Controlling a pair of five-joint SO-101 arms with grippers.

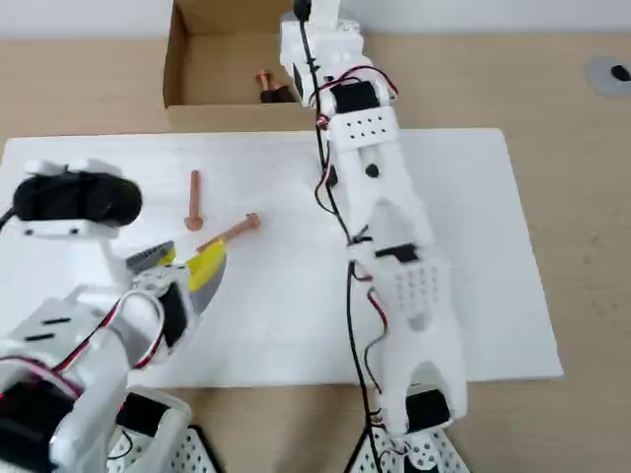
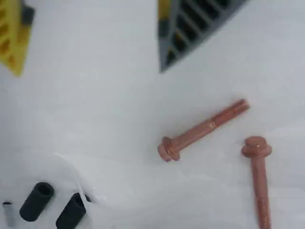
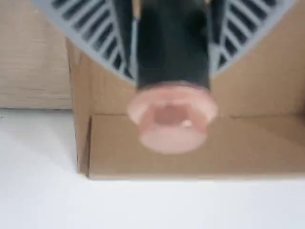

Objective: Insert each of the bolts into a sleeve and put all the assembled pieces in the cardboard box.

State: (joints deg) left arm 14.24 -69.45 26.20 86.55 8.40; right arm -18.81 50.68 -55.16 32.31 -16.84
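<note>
1. Currently the right gripper (image 3: pixel 171 62) pinches a sleeved bolt (image 3: pixel 172 114) over the far cardboard box (image 3: pixel 248 152).
2. Left gripper (image 2: pixel 88 57), fingers spread, hangs near-left, close to a loose bolt (image 2: pixel 202 129); a second bolt (image 2: pixel 259 181) lies beside.

1. A pale wooden worktop (image 1: pixel 582 197) ran up to a white wall (image 1: pixel 89 18).
2. A white sheet (image 1: pixel 286 305) covered its middle.
3. A grey disc (image 1: pixel 609 75) sat in the wood beside it.

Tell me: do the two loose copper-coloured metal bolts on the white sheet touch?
Apart. The left wrist view shows bare white sheet between the slanted copper-coloured bolt and the other bolt.
</note>
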